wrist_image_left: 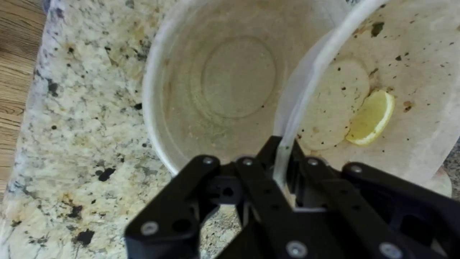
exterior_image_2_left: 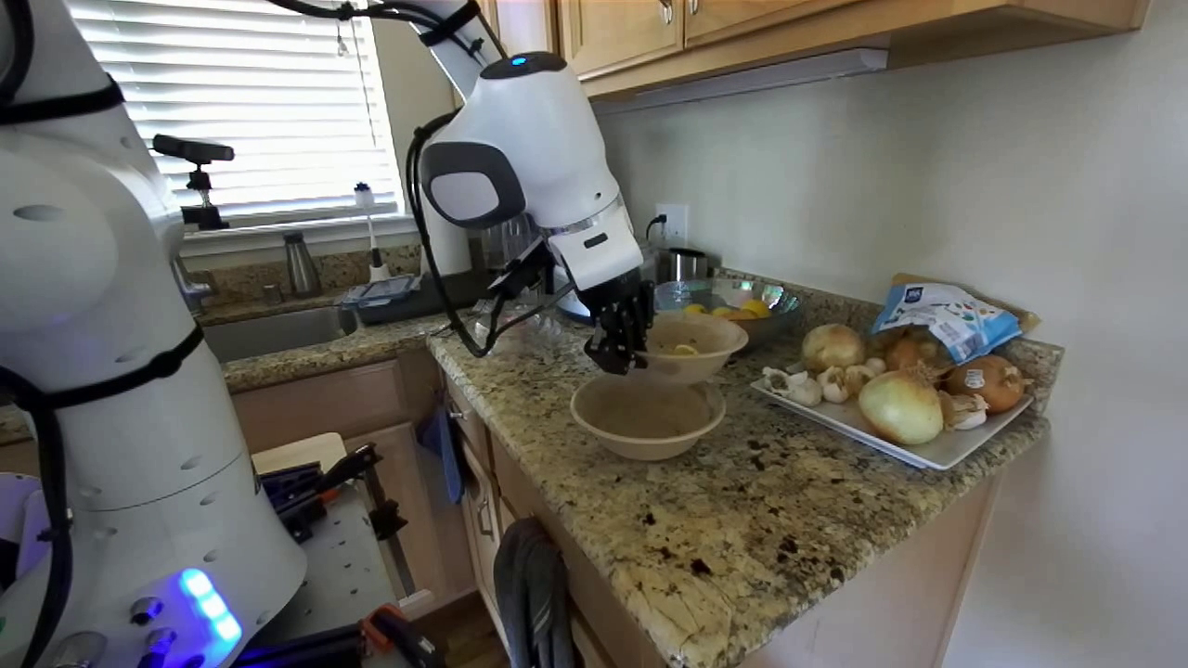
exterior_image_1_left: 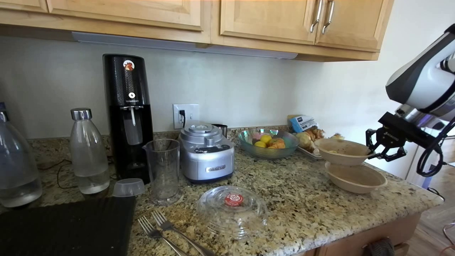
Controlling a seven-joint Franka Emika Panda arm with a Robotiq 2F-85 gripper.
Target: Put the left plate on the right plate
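Fingers point(wrist_image_left: 267, 151): narrow, pinched on the rim of the left plate point(exterior_image_1_left: 341, 159), one to each side of it in the wrist view.
Left plate: held up off the counter point(wrist_image_left: 82, 118), above the right plate point(wrist_image_left: 239, 77) but set off to one side, so the two overlap only in part; a lemon wedge point(wrist_image_left: 372, 117) and dark specks point(wrist_image_left: 377, 28) lie inside it.
Right plate: upright on the counter, its round inner bottom facing up in the wrist view.
Counter edge point(wrist_image_left: 34, 93): a strip of counter runs between it and the right plate in the wrist view, with wood floor point(wrist_image_left: 14, 82) beyond.
Lid side: a broad stretch of counter parts the right plate from a plastic lid point(exterior_image_1_left: 231, 217) in an exterior view.
Tray side: a gap of counter lies between the right plate and a white tray point(exterior_image_2_left: 947, 452) of onions point(exterior_image_2_left: 898, 408) and garlic point(exterior_image_2_left: 798, 388) in an exterior view.
Glass bowl point(exterior_image_1_left: 265, 151): apart from the left plate in an exterior view, fruit point(exterior_image_1_left: 266, 138) in it.
Gap in the gripper point(wrist_image_left: 283, 154): just the thickness of the plate's rim, as seen from the wrist.
Space between plates: hard to judge; I cannot tell whether the left plate's underside touches the right plate's rim.
Far rim of the right plate: partly covered by the left plate in both exterior views.
Fingertips point(exterior_image_2_left: 614, 355): dark against pale, easy to make out in an exterior view.
Picture borders: the wrist view cuts off both plates; the arm point(exterior_image_1_left: 423, 80) runs out of sight in both exterior views.
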